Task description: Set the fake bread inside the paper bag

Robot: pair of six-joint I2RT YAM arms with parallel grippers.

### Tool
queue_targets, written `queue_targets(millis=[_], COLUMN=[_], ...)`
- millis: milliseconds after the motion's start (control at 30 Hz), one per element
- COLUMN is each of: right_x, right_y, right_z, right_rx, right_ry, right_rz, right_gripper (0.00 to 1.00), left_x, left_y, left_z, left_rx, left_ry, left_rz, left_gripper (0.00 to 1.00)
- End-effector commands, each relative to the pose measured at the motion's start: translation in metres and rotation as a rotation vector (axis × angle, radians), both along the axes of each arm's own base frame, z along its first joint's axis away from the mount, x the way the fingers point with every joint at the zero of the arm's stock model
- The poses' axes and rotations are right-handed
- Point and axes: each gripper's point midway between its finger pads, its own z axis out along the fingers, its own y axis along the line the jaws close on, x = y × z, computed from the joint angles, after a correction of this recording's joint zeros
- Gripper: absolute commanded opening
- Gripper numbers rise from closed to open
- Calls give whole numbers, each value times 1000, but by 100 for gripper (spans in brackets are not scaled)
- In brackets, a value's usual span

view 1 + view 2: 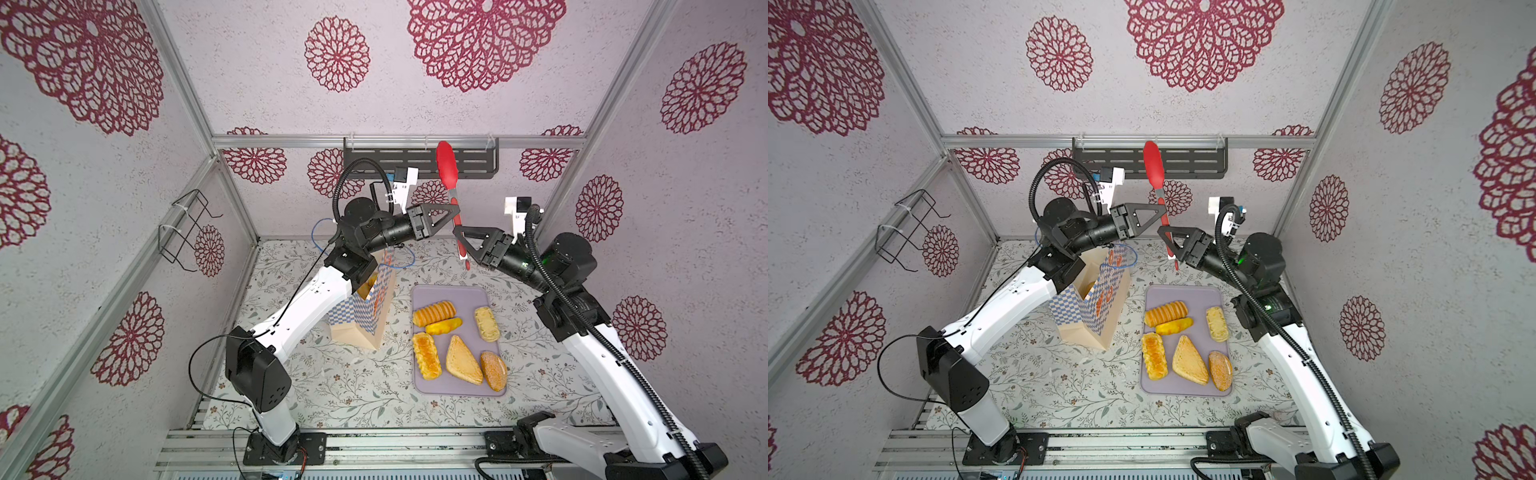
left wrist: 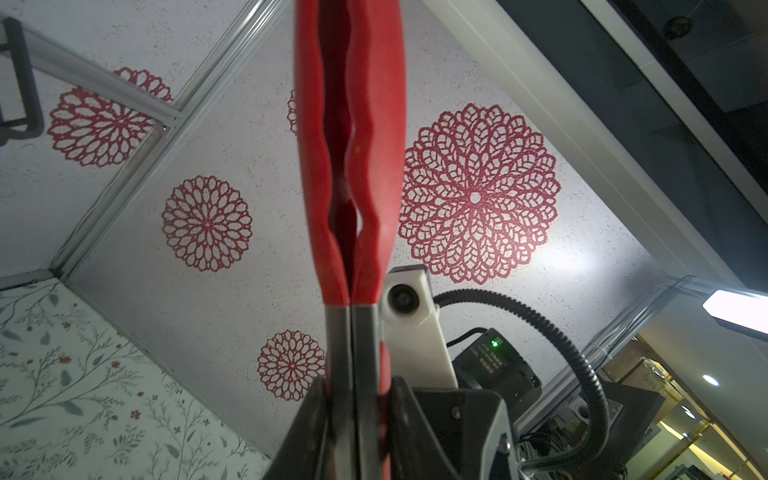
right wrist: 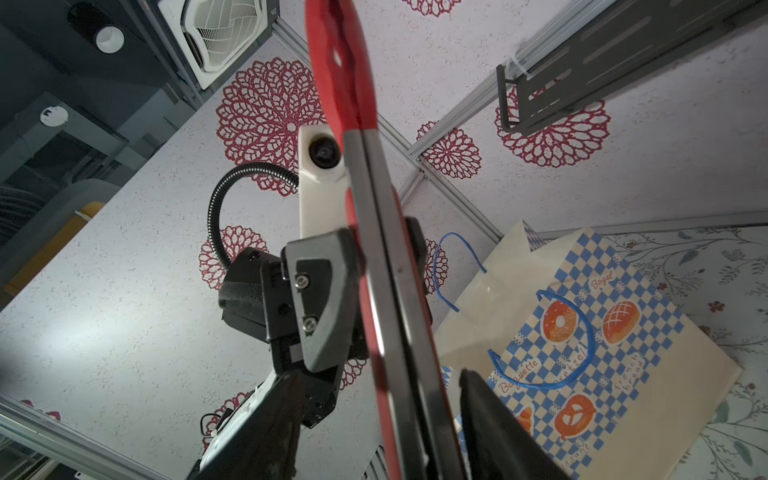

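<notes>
A lilac tray (image 1: pixel 465 297) lies on floral cloth (image 1: pixel 353 386); red tongs (image 1: pixel 447 166) point upward.

In both top views the tray (image 1: pixel 449 297) is lying right of centre on the table (image 1: pixel 332 386), with the bread (image 1: pixel 461 359) sitting on it; the paper bag (image 1: pixel 365 320) is standing just left of the tray; the tongs (image 1: pixel 447 164) are hanging upright at centre frame, before the shelf (image 1: pixel 390 162); the left gripper (image 1: pixel 452 206) is meeting them from the left, the right gripper (image 1: pixel 458 231) from the right, lower down.
</notes>
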Motion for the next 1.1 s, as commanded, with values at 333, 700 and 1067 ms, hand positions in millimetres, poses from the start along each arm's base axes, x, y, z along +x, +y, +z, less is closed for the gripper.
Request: queue_targets(millis=[333,700,1067], right_x=[-10,-3,-5], right_y=[16,23,32], right_z=[-16,-4,-3], right_rx=[-158,-78,-75], right_ry=[-42,-57,-53], right_rz=[160,190,221], right_gripper=[61,53,45], left_x=[-22,-20,-17], left_y=[7,4,4], left_z=[13,5,-1], left_rx=[-28,-28,-28], left_ry=[57,75,85], left_rz=[-118,-119,-109], left_gripper=[12,9,8])
